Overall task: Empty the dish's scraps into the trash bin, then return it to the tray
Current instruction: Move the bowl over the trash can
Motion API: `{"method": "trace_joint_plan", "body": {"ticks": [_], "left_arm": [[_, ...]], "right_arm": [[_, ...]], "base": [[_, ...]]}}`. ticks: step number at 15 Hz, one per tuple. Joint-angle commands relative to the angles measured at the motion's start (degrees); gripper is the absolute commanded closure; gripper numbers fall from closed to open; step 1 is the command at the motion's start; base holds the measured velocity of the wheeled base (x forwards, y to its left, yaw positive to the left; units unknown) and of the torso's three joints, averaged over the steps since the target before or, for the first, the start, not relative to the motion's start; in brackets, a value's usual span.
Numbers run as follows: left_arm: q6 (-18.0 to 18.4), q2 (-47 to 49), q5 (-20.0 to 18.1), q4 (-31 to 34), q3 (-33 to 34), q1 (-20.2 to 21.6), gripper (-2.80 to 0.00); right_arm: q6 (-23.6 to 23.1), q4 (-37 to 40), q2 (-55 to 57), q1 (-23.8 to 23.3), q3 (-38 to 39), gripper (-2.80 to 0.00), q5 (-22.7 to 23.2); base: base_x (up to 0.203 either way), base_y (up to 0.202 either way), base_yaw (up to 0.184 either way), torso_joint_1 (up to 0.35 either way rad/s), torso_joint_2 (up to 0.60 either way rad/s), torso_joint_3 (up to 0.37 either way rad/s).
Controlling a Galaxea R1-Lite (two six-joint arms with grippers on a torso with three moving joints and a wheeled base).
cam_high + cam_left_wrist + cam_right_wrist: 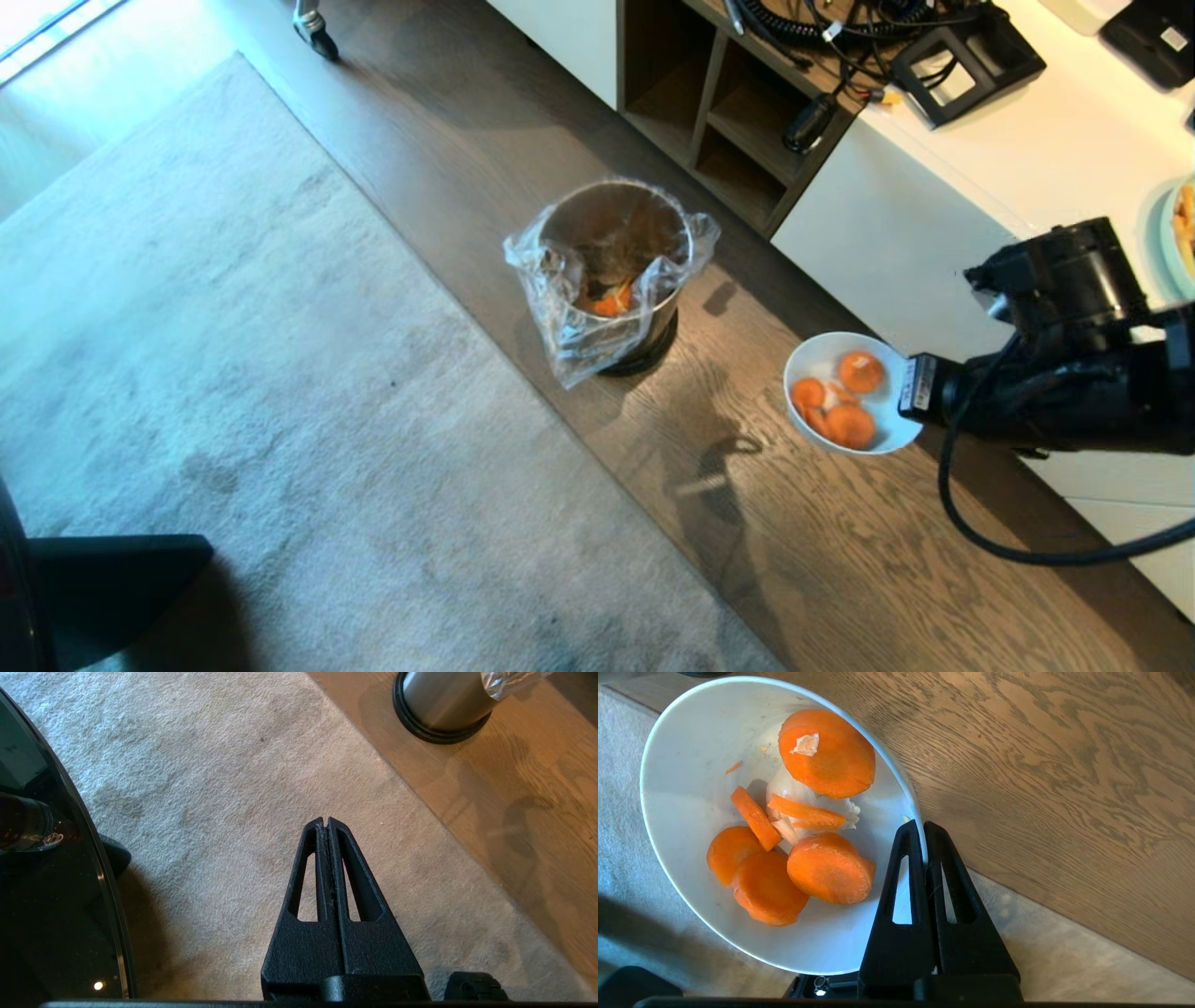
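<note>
I see right gripper (pixel 924 833) fingers pinching bowl (pixel 851 393) rim, held over wood floor right of bin (pixel 616 271) | bowl tilted, carrot slices (pixel 784 835) inside | left gripper (pixel 327 822) fingers pressed together over rug | tray not visible

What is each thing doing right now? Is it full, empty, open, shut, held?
Dish: held by its rim in the air, holding food.
Scraps: inside the dish, not tipped out.
Trash bin: upright on the wooden floor, bag open, some orange bits inside.
Right tool: shut on the dish rim.
Left tool: shut, empty, over the carpet.
</note>
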Motion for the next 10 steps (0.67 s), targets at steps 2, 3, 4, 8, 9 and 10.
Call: {"method": "trace_joint_plan", "body": {"ticks": [2, 3, 4, 8, 9, 10], "left_arm": [[-0.1, 0.0, 0.0, 0.0, 0.0, 0.0, 0.0], [-0.1, 0.0, 0.0, 0.0, 0.0, 0.0, 0.0], [-0.1, 0.0, 0.0, 0.0, 0.0, 0.0, 0.0], [-0.1, 0.0, 0.0, 0.0, 0.0, 0.0, 0.0], [-0.1, 0.0, 0.0, 0.0, 0.0, 0.0, 0.0], [-0.1, 0.0, 0.0, 0.0, 0.0, 0.0, 0.0]], "right_arm": [[0.8, -1.4, -3.4, 0.3, 2.6, 0.0, -0.2], [0.8, -2.4, -3.6, 0.3, 3.8, 0.0, -0.2], [0.8, -4.1, -4.4, 0.3, 5.3, 0.0, -0.3], [0.7, -7.1, -7.2, 0.4, 10.6, 0.0, -0.2], [0.8, -7.1, -7.3, 0.3, 10.7, 0.0, -0.2], [0.7, -7.2, -7.3, 0.3, 10.8, 0.0, -0.2]], "base": [[0.0, 0.0, 0.0, 0.0, 0.0, 0.0], [0.0, 0.0, 0.0, 0.0, 0.0, 0.0], [0.0, 0.0, 0.0, 0.0, 0.0, 0.0], [0.0, 0.0, 0.0, 0.0, 0.0, 0.0], [0.0, 0.0, 0.0, 0.0, 0.0, 0.0], [0.0, 0.0, 0.0, 0.0, 0.0, 0.0]]}}
